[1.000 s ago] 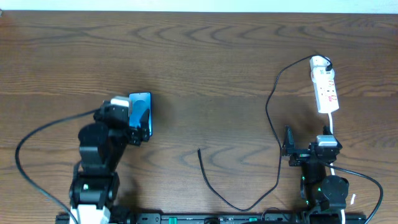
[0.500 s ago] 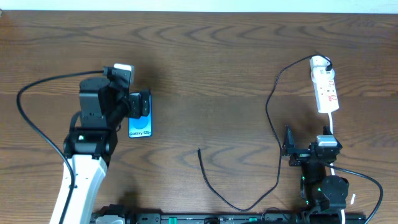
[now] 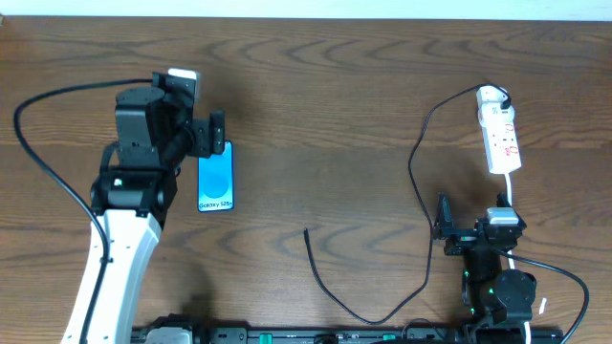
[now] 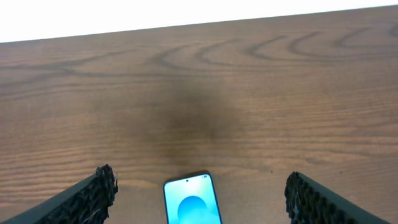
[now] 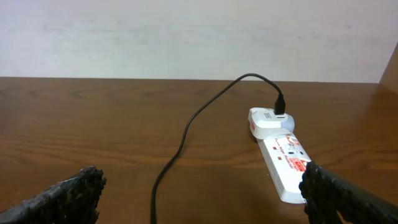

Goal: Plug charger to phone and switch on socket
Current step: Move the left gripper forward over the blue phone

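**Position.** The phone (image 3: 215, 178) lies flat on the bench (image 3: 325, 96), screen up. The left hand (image 3: 216, 136) is over the phone's far end with its jaws wide apart and nothing in them. In the left wrist view the phone sits between the two fingers. They do not touch it.

The right hand (image 5: 202, 198) is well apart from the phone, on its right side, with jaws spread and empty. The socket (image 3: 500, 134) is also well to the phone's right. The charger (image 3: 413, 172) loops from the socket back toward the phone. Its plug tip (image 3: 306, 230) lies loose on the bench to the phone's right, nearer the robot.

**Orientation.** The phone's long axis runs straight away from the robot. The "Galaxy" text is at the near end, so the port is probably on that near short edge. The port itself is not visible.

**Hazards.**
- The phone is unrestrained, so an insertion push along its long axis would probably slide it unless the left hand clamps its sides.
- The cable is thin and limp, so the tip may twist or droop in a grasp and miss the port.
- Dragging the cable may tug the adapter at the socket.
- Pressing the switch may shift the light strip.
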